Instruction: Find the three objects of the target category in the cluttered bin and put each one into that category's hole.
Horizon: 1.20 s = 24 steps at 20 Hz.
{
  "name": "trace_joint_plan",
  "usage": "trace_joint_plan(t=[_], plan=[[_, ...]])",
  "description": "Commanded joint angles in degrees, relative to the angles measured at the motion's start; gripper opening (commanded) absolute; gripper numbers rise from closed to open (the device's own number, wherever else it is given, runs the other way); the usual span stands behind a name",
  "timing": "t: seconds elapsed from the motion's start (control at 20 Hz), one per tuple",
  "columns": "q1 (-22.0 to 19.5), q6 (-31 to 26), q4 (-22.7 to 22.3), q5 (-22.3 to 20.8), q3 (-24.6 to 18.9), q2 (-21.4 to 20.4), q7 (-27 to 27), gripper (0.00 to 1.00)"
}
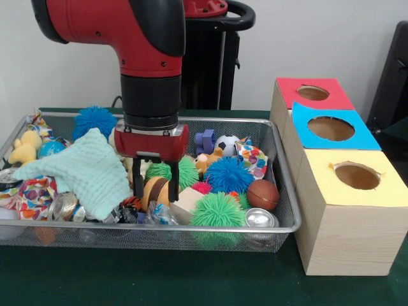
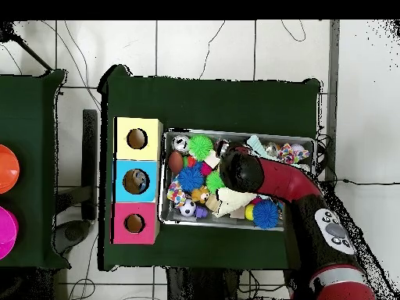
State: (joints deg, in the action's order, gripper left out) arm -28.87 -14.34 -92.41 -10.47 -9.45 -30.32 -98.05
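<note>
Surface [image 1: 191, 284]: dark green cloth, carrying the wire bin and the row of boxes.
Bin [image 1: 191, 227]: wire mesh tray, heaped with soft toys, balls, cans and cloth; the arm comes down over its middle.
Hole boxes [image 1: 347, 210]: three in a row just beside the bin's end, tops yellow [image 1: 357, 177], blue [image 1: 331, 129] and red [image 1: 313, 94], each with one round hole.
Pincer [image 1: 155, 188]: dipped into the clutter at mid-bin, its two dark fingers parted and hanging straight down, gripping nothing that shows.
Key relation: an orange and brown ball [image 1: 157, 190] lies right between the fingers and slightly lower, so as I judge it the coming move is a short drop and a squeeze, not a sideways reach.
Task's things: the target category is not stated; several spiky balls lie close, green [image 1: 217, 210], blue [image 1: 227, 174] and another blue [image 1: 94, 120] at the far corner, and smooth balls too, a basketball [image 1: 262, 194] and a soccer ball [image 1: 226, 144].
Green cloth [image 1: 89, 169]: draped over the pile just beside the pincer, covering whatever is under it.
Hidden: in the overhead view the arm covers the pincer and the middle of the bin; fingertips are partly lost among the toys.
</note>
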Motion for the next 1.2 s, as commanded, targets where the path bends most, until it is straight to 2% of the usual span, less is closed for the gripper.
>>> trace_joint_plan(t=[0.05,0.55,1.2], plan=[[-1.2,-0.1,0.7,-1.7,-5.0,4.1,-2.4,1.0],[0.5,0.4,1.5,-1.3,-4.0,4.9,-3.6,1.0],[1.5,1.6,4.6,-1.0,-3.0,7.0,-4.3,1.0]])
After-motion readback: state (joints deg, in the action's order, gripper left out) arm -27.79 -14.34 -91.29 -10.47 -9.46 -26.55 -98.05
